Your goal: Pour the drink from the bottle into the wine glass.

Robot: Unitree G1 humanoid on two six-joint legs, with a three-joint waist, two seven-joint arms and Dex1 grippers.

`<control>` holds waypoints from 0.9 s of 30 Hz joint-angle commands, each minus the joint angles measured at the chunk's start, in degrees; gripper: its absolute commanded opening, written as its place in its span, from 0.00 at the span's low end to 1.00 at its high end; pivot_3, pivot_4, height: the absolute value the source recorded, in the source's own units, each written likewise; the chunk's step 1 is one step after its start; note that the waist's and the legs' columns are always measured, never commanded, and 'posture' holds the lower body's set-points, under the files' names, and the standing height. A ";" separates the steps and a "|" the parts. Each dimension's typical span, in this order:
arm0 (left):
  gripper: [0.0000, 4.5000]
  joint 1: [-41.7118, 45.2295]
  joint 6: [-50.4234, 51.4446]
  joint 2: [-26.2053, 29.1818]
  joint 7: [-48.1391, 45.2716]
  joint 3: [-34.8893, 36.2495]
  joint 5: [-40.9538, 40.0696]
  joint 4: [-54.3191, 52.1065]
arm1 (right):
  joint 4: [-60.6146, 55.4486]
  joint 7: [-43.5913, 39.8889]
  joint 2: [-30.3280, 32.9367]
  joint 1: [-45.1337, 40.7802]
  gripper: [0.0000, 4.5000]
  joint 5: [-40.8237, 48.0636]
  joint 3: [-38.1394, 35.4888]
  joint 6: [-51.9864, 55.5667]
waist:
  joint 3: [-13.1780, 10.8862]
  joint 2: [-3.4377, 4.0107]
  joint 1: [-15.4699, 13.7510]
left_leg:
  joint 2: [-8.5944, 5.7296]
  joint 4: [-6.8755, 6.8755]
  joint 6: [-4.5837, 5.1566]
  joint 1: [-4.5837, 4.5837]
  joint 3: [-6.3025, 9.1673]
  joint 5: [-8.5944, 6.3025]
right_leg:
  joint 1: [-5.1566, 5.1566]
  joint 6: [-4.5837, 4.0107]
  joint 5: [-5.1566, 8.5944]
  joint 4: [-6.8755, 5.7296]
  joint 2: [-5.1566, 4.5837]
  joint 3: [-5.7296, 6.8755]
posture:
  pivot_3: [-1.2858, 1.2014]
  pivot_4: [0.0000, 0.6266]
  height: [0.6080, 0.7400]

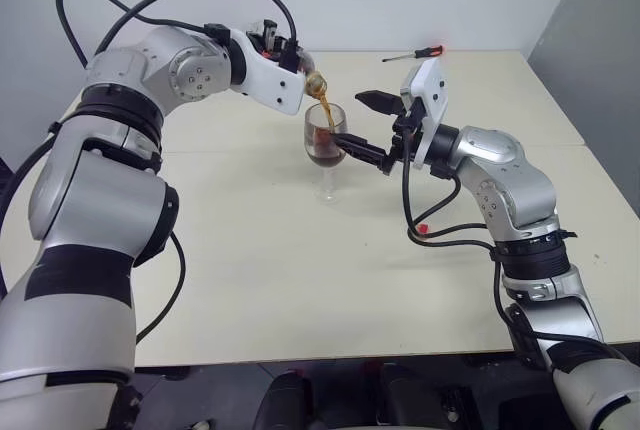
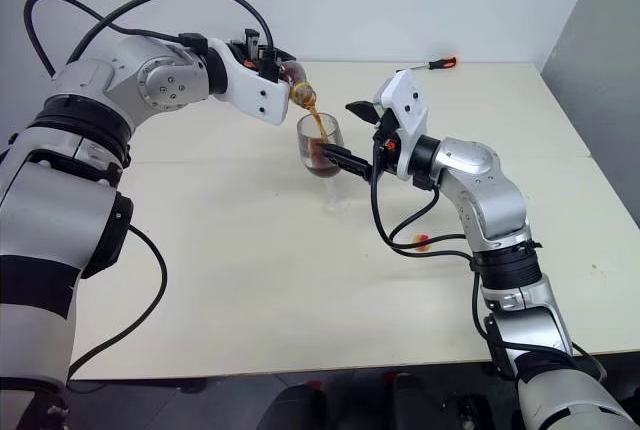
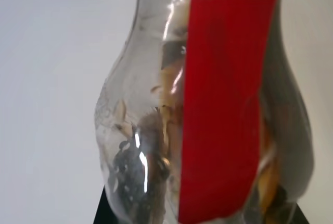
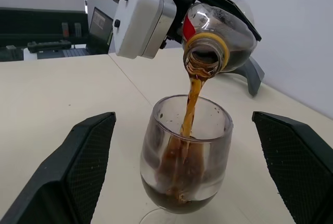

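The bottle (image 1: 312, 81) is tipped mouth-down over the wine glass (image 1: 325, 140), and my left gripper (image 1: 290, 51) is shut on its rounded body. A thin stream of the dark brown drink (image 4: 191, 99) falls from the open, yellow-ringed mouth into the bowl, which is partly filled with foamy liquid. The left wrist view shows the bottle's clear wall and red label strip (image 3: 223, 104) up close. My right gripper (image 4: 183, 119) is open, one finger on each side of the glass bowl, with a gap to the glass on both sides. The glass stands upright on the table (image 1: 300, 280).
A screwdriver (image 1: 415, 53) with a red-and-black handle lies at the table's far edge. A small red object (image 2: 420, 241) sits on the table under my right arm's cables. Walls stand close behind the table and to its right.
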State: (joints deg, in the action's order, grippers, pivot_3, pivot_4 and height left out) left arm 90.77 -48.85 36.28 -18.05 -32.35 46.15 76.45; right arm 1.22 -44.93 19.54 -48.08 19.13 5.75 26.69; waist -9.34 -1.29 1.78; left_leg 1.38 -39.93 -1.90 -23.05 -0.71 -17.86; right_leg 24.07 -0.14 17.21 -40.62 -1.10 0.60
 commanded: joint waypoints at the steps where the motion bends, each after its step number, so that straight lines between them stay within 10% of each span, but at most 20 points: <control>1: 0.24 3.06 0.16 0.94 1.37 0.04 0.07 -0.63 | -1.87 -0.23 0.28 -0.95 1.00 0.43 -0.77 -0.50 | 0.00 0.00 0.00 | 0.00 0.00 0.00 0.00 0.00 0.00 | 0.00 0.00 0.00 -0.01 0.00 0.00 | 0.52 0.24 1.00; 27: 0.24 3.84 0.23 1.37 2.41 -0.87 1.14 -0.44 | -1.15 -0.72 0.35 -1.29 1.00 0.28 -0.62 -0.77 | 0.00 0.00 0.01 | 0.00 -0.01 0.00 0.00 -0.03 0.00 | 0.03 0.00 0.00 -0.08 -0.01 0.00 | 0.52 0.24 1.00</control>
State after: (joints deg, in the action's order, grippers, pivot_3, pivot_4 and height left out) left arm 91.95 -48.84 36.42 -16.82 -33.50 47.47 76.45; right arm 1.26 -45.10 19.54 -48.09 19.13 5.76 26.69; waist -9.34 -1.29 1.79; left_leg 1.38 -39.94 -1.90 -23.05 -0.74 -17.86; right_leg 24.10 -0.13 17.21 -40.70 -1.11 0.60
